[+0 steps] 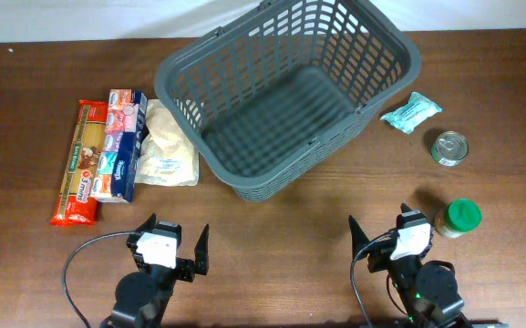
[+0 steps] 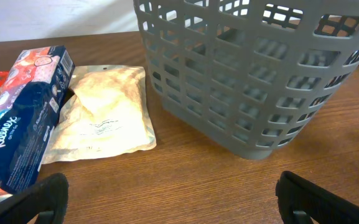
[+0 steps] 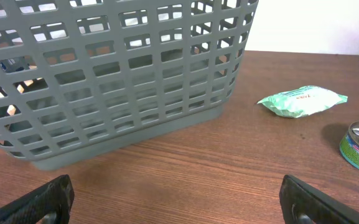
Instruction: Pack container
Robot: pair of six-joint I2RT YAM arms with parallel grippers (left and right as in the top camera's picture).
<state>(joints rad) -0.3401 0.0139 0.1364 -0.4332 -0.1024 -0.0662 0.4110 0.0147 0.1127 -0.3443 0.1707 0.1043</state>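
So far nothing is sitting inside the container (image 1: 376, 64): the big grey basket is standing upright toward the far side of the table, turned a little askew, and from overhead its floor is showing bare through the open top. To the left of the container, the beige pouch (image 1: 170, 144) is lying flat just beside its wall. The tissue pack (image 1: 121, 144) is lying further out on that side, overlapping the pouch's edge, and the red pasta packet (image 1: 78, 162) is resting against the tissue pack's outer side. To the right of the container, the small green packet (image 1: 411, 112) is lying near the far corner. The tin can (image 1: 450, 148) is standing a bit in front of it, and the green-lidded jar (image 1: 458, 219) is standing nearer to me. I am keeping my left gripper (image 2: 170, 199) in front of the container's near-left corner, fingers spread wide and gripping nothing. My right gripper (image 3: 176, 199) is waiting in front of the near-right corner, likewise spread and bare. As I am judging it, the packing is not yet begun, with all six items waiting outside the container and every pick and drop left to do.
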